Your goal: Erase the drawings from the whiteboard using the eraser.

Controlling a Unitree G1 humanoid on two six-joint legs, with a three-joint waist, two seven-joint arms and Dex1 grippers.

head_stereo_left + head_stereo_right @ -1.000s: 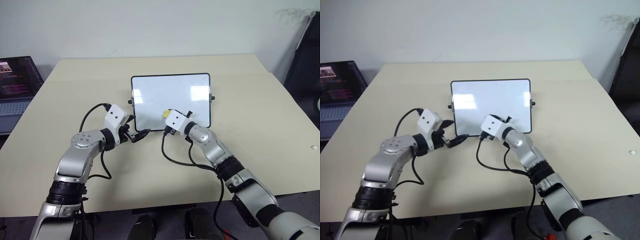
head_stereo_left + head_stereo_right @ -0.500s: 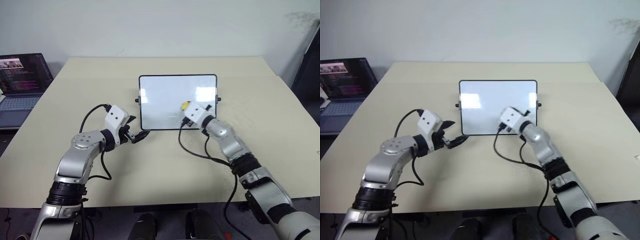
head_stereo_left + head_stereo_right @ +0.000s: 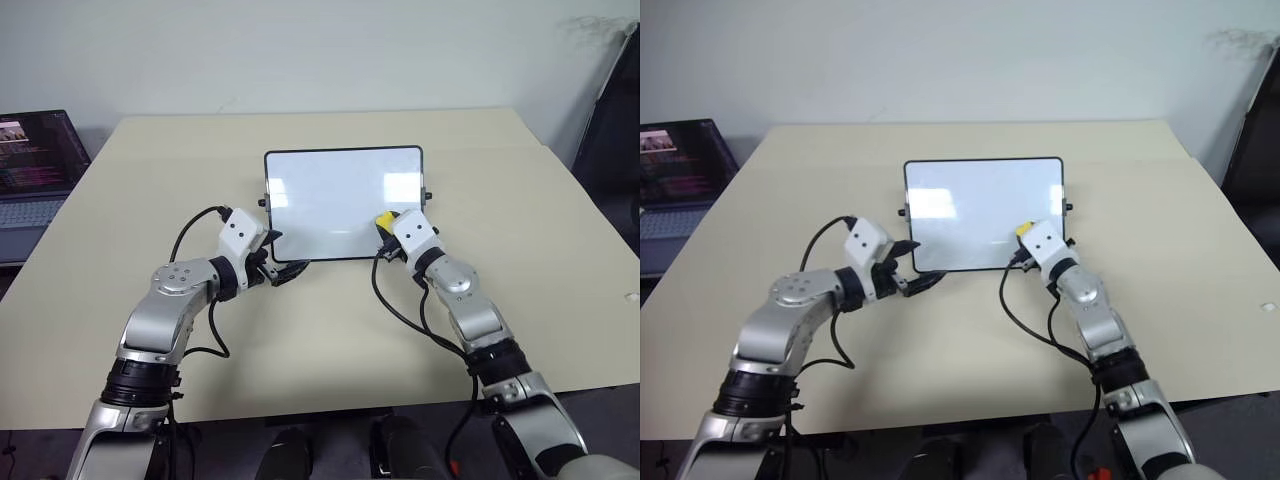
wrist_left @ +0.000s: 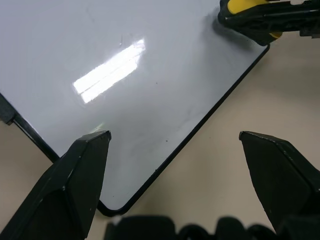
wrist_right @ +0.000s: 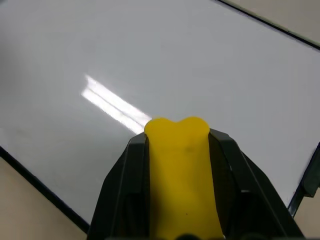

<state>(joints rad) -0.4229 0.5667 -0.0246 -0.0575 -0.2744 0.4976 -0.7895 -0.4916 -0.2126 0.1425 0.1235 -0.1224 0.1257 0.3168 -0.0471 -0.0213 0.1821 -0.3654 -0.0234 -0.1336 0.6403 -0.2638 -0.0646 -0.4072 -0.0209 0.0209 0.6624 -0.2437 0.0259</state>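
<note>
The whiteboard (image 3: 330, 190) lies flat in the middle of the table, glossy white inside a thin black frame. My right gripper (image 3: 385, 226) is shut on the yellow eraser (image 3: 383, 218) and holds it over the board's near right corner. In the right wrist view the eraser (image 5: 180, 175) sits between the black fingers (image 5: 125, 180), over white board. My left gripper (image 3: 290, 270) stands open by the board's near left corner, its fingers (image 4: 75, 170) spread wide with nothing between them. The drawings are hidden or too faint to make out; the board surface looks white with glare.
A laptop (image 3: 30, 165) with a lit screen stands off the table's far left side. A dark object (image 3: 612, 110) leans at the far right. A small white item (image 3: 628, 295) lies near the right edge of the beige table (image 3: 300, 340).
My right gripper has carried the eraser to the right along the board's near edge, ending at the near right corner. The left gripper has stayed by the near left corner. The camera swayed.
</note>
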